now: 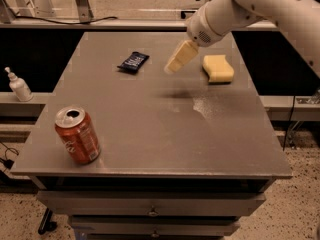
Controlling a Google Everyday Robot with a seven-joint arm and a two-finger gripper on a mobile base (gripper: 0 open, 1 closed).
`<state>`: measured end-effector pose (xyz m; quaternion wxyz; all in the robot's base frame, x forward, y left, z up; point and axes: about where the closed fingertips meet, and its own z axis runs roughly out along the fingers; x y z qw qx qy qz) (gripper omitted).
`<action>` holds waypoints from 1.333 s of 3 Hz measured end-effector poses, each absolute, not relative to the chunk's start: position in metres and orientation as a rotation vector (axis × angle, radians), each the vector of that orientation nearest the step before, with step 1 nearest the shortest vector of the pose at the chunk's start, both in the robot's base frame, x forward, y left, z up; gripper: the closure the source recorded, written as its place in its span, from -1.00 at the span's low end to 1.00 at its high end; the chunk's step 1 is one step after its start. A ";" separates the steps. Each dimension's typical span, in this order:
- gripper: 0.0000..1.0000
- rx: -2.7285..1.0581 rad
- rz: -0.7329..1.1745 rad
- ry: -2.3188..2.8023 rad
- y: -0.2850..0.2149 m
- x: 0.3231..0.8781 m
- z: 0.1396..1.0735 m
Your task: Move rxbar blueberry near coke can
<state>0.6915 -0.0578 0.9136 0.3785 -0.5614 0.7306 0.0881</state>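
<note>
Looking from the near edge outward, I had the grey metal drawer fronts (150,204) lowest in view, under the flat grey rectangular table top (150,134). On the front left corner of that top stood the red-orange aluminium coke can (77,143), upright, its silver lid and drinking hole showing, close to the near edge.

Farther in, right of centre, a pale dusty smudge (202,106) marked the surface, and just behind it lay a soft dark shadow (175,94). Off the table to the left, on a lower ledge, stood a small white plastic pump bottle (19,85).

Above the shadow hung my claw, the cream-coloured wedge-shaped gripper (172,66), tilted down and to the left, clear of the surface. It carried nothing that I could see, and how far it was open I could not tell.

The small dark navy-wrapped rxbar blueberry (133,61) lay flat on the far left part of the top, left of my claw and apart from it, and well apart from the can. On the other side of my claw lay a yellow rectangular foam sponge (217,68), near but not touching.

My thick white arm (240,9) ran up toward the top right corner. Beyond the far edge were pale metal frame legs (82,1) and a black cable (65,19) on a pale ledge.
</note>
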 end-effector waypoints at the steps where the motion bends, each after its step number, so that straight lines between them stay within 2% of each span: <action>1: -1.00 -1.380 0.352 1.817 -0.013 0.708 0.906; 3: -1.00 -1.325 0.456 1.805 0.048 0.714 0.873; 4: -1.00 -1.320 0.398 1.827 0.061 0.715 0.853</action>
